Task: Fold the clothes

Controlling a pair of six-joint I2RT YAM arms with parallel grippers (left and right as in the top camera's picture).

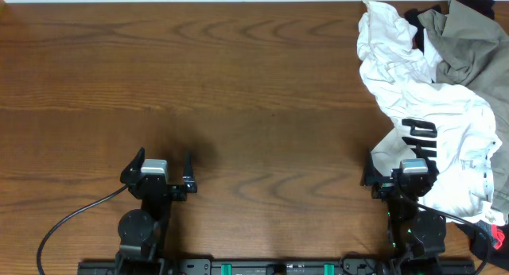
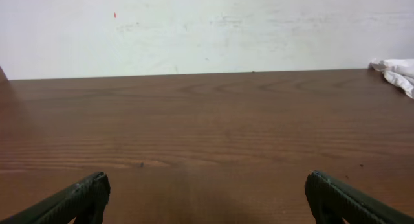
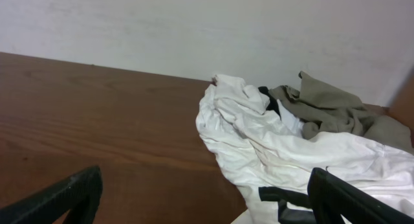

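The white T-shirt (image 1: pixel 413 84) lies crumpled at the right side of the table, with its black block-letter print (image 1: pixel 421 136) facing up near its lower part. My right gripper (image 1: pixel 402 158) is open and empty at the shirt's near left edge, with its right finger over the fabric. In the right wrist view the shirt (image 3: pixel 259 140) spreads ahead and to the right of the open jaws (image 3: pixel 207 198). My left gripper (image 1: pixel 165 158) is open and empty over bare wood at the lower left, far from the shirt. In the left wrist view, its jaws (image 2: pixel 207 198) are wide apart and a corner of the shirt (image 2: pixel 398 72) shows far right.
An olive-grey garment (image 1: pixel 465 36) and a black garment (image 1: pixel 417 21) lie bunched at the far right corner, touching the shirt; both show in the right wrist view (image 3: pixel 330 107) (image 3: pixel 268 98). A red object (image 1: pixel 497 237) sits at the bottom right edge. A white wall lies behind the table.
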